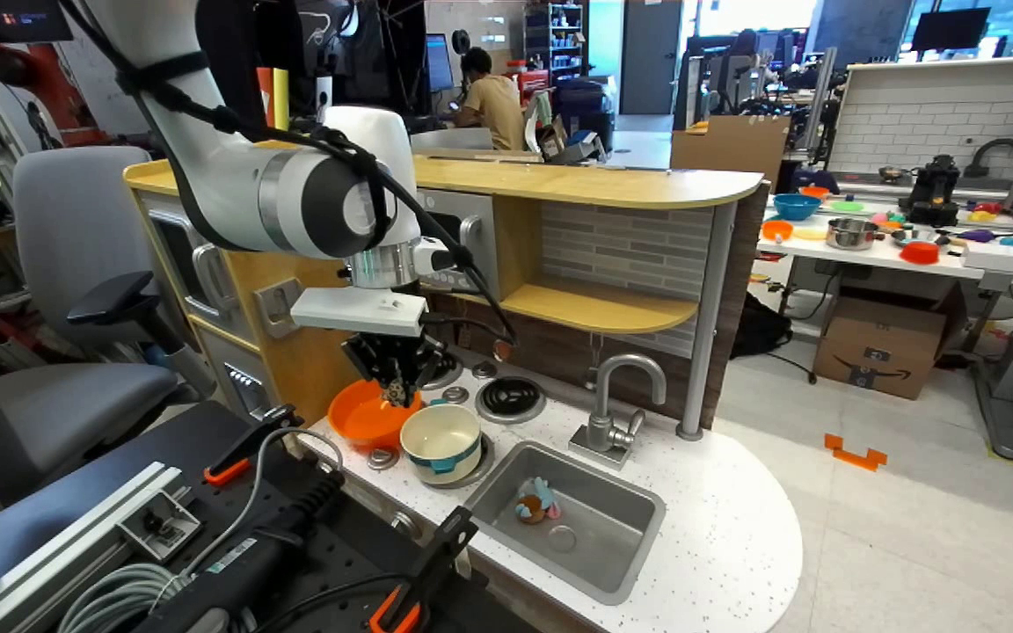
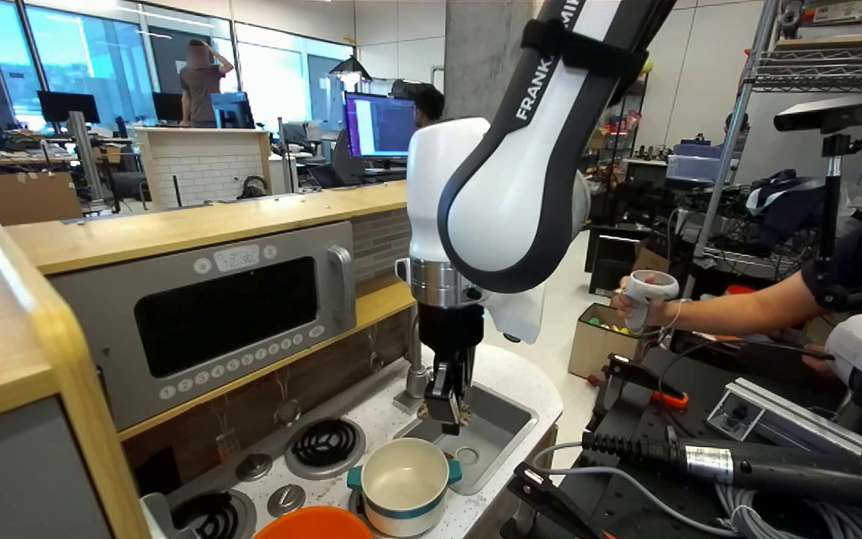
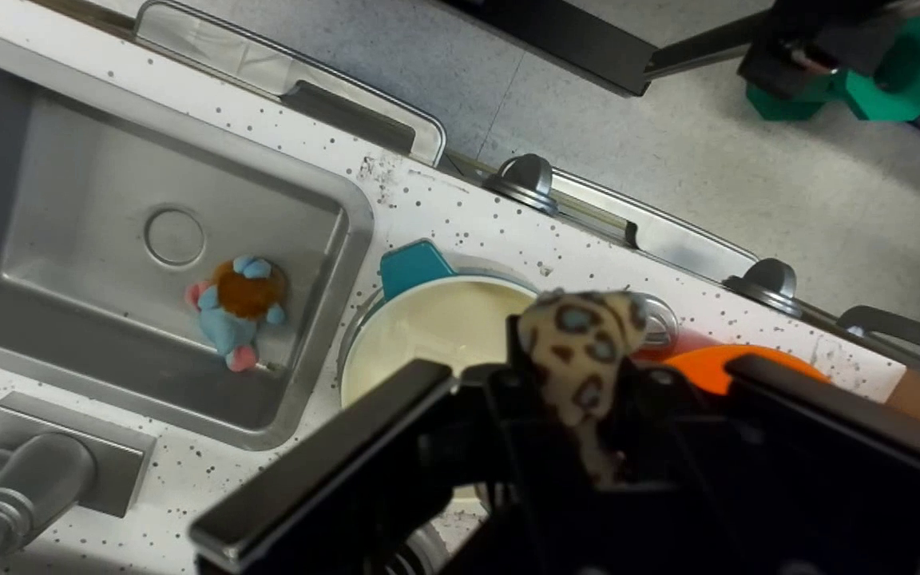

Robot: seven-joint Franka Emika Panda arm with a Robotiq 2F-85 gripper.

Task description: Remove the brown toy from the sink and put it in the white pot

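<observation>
The brown toy is tan with dark leopard spots. My gripper is shut on it and holds it in the air above the stove area; it peeks out of the jaws in both exterior views. The white pot has teal handles and stands on a burner beside the sink. In the wrist view the pot lies just left of the held toy and is partly hidden by the fingers. Its inside looks bare where visible.
A blue and brown toy lies in the sink. An orange bowl stands beside the pot. The curved grey faucet rises behind the sink. A shelf and a microwave back the counter.
</observation>
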